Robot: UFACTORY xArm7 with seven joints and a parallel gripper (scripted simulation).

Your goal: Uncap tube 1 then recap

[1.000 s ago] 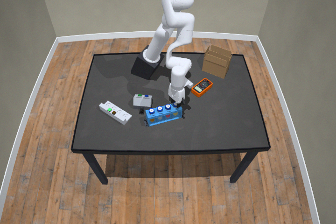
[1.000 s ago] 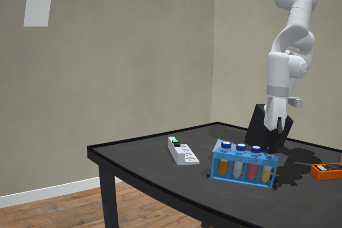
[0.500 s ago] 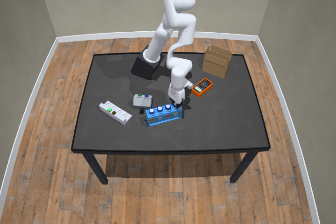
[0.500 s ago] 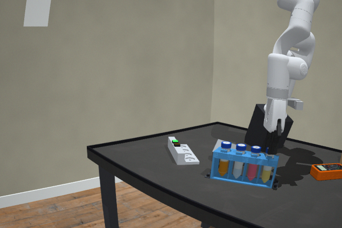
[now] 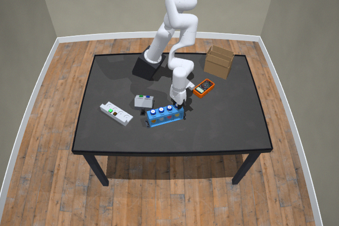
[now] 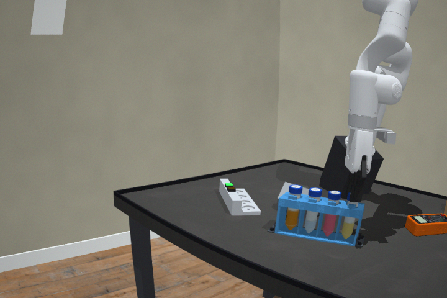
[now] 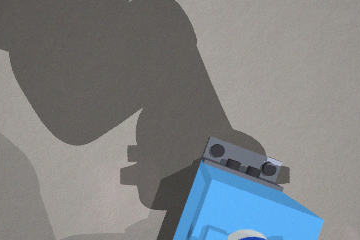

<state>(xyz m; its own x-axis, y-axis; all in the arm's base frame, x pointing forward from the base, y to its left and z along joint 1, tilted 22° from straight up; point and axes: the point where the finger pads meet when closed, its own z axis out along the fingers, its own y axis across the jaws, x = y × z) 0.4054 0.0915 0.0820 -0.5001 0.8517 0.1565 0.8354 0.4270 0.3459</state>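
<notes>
The blue decapping station stands mid-table with four tubes. My gripper stands upright over its right end in the top view, which is tube 1 seen from the arm's base. It is shut on the blue cap of tube 1, the tube with yellow liquid, and the cap sits on the tube. The other three caps sit on their tubes. The white cap tray lies to the left with its green lamp lit and its nests empty. The wrist view shows only the station's end; the fingers are out of view there.
The grey key housing with the green key and the blue key stands just behind the station. An orange multimeter lies to the right of my arm. A cardboard box stands at the back right.
</notes>
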